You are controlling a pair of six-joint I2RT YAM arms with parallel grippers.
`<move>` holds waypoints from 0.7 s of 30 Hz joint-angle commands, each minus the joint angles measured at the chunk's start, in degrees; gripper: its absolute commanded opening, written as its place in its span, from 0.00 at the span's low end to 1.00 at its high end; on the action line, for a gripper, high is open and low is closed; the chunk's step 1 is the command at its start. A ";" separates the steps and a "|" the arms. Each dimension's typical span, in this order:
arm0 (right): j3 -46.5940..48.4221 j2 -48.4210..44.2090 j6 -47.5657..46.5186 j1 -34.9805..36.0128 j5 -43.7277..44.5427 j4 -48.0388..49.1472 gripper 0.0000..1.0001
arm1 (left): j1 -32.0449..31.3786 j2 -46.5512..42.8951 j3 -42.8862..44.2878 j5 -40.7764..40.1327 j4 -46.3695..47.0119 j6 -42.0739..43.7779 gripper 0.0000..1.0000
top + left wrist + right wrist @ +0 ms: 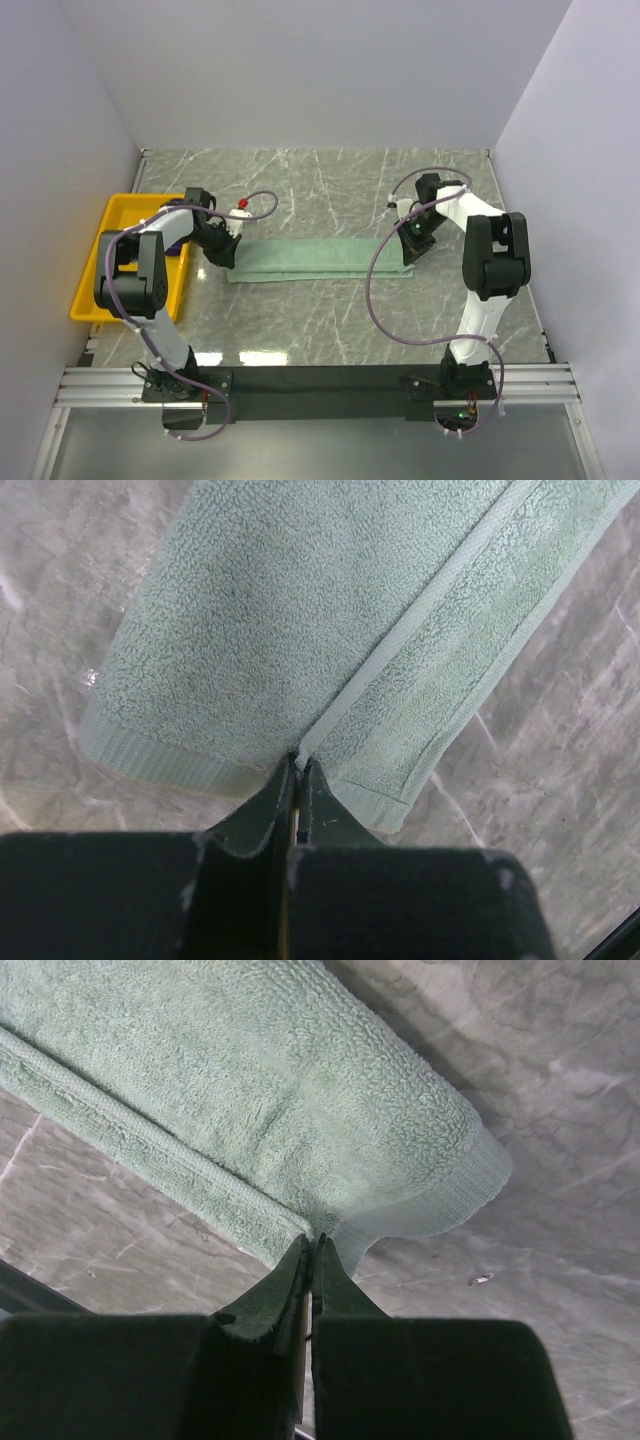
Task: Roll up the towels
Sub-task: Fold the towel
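The mint green towel [320,258] lies flat across the middle of the table, folded lengthwise into a long narrow strip. My left gripper [228,258] is at its left end, shut on the folded edge of the towel [300,600]; its fingertips [300,762] pinch the hem. My right gripper [410,255] is at the right end, shut on the edge of the towel [250,1090] at the corner [314,1240]. A patch of the purple towel [176,238] shows in the yellow tray, mostly hidden behind my left arm.
The yellow tray [100,270] stands at the table's left edge. Grey walls close in the left, back and right sides. Purple cables loop from both arms over the marble table [330,330].
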 commanded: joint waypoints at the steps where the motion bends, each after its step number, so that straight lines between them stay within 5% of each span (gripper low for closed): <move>1: 1.65 0.18 -1.51 -0.40 3.93 0.15 0.00 | 0.44 -0.24 -0.10 -4.10 1.84 0.39 0.01; 9: 3.49 -0.96 -1.33 -0.40 2.96 -1.96 0.01 | 0.53 -2.61 1.40 -1.38 -2.72 1.71 0.10; 14: 4.54 -3.34 -0.37 -0.40 3.22 -1.08 0.00 | 0.44 -6.92 -1.06 -1.73 -2.38 3.73 0.01; 21: 6.92 -2.72 1.83 -0.49 4.28 1.46 0.00 | 0.53 -6.92 -0.71 -1.20 -0.62 1.37 0.01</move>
